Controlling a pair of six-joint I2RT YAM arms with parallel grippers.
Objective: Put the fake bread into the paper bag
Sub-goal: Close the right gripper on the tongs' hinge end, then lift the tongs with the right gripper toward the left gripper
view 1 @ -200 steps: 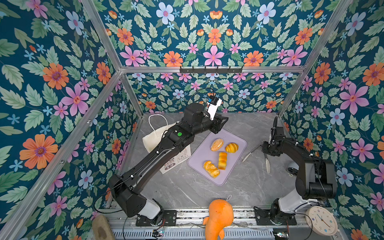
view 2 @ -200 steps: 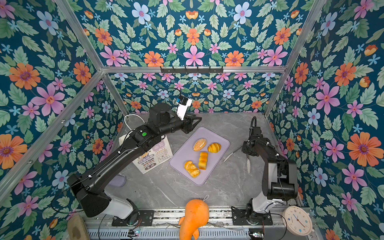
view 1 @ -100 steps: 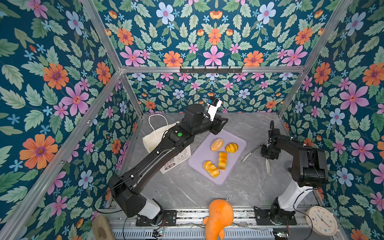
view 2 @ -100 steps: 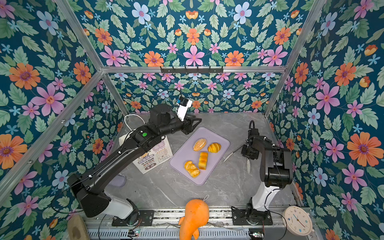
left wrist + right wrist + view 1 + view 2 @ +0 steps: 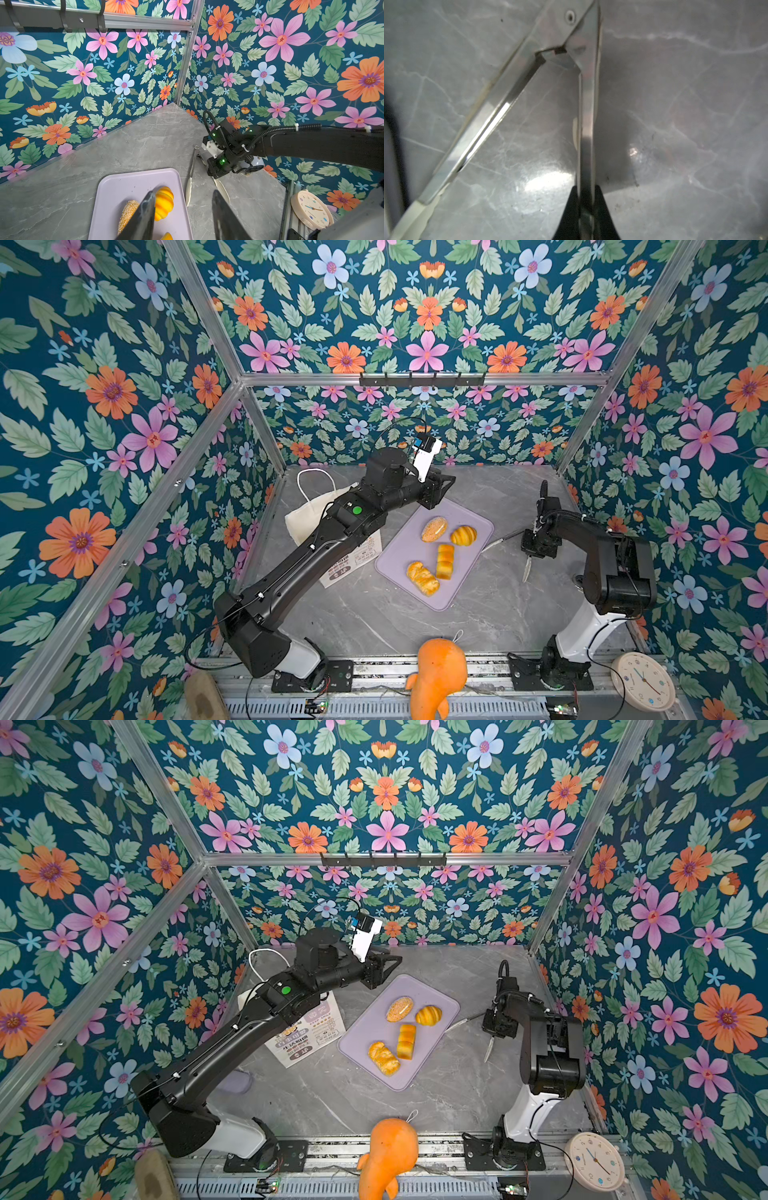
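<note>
Walls (image 5: 124,406) full of big painted flowers stand around a grey stone desk (image 5: 374,622). The long left arm (image 5: 316,547) reaches across the desk. It passes over the paper bag (image 5: 307,1036), so much of the bag is hidden. The bag lies by the left wall, just beside a lilac tray (image 5: 469,516). The right arm (image 5: 598,547) is bent up near the right wall. An orange plush toy (image 5: 436,672) sits at the front edge. A round clock (image 5: 642,680) lies in the front right corner.

All the fake bread (image 5: 405,1040) is on the tray: a bun (image 5: 434,529), a croissant (image 5: 463,535), a loaf piece (image 5: 444,561) and a twisted roll (image 5: 422,578).

The left pincer (image 5: 182,193) hangs over the far end of the tray, partly open and empty. The right pincer (image 5: 584,207) is squeezed tight on one leg of the metal tongs (image 5: 503,538). The tongs spread open like a V just beside the tray.
</note>
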